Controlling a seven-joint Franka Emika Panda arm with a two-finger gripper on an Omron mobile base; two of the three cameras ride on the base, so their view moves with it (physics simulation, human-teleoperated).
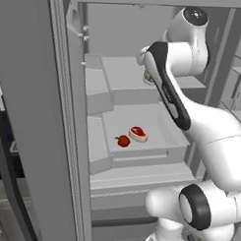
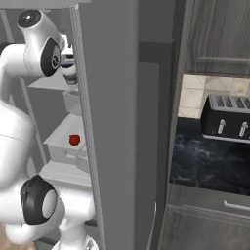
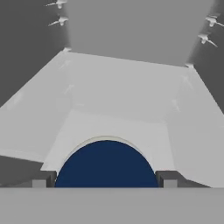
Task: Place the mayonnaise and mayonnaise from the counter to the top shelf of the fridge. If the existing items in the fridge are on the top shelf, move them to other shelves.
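Hand point(image 3: 105, 180) astride one jar point(image 3: 106, 164); one steak point(image 1: 138, 134) below

One mayonnaise jar point(image 3: 106, 164), one steak point(image 1: 138, 134), one red vegetable point(image 1: 123, 141), one toaster point(image 2: 228, 118).

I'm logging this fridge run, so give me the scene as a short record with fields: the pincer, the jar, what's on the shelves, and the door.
pincer: over the top shelf, fingertips either side of the jar
jar: white mayonnaise with dark navy lid, standing on the top shelf
grip: jaws wide; contact with the jar cannot be told
lower shelf: raw steak and round red vegetable, side by side
fridge door: open
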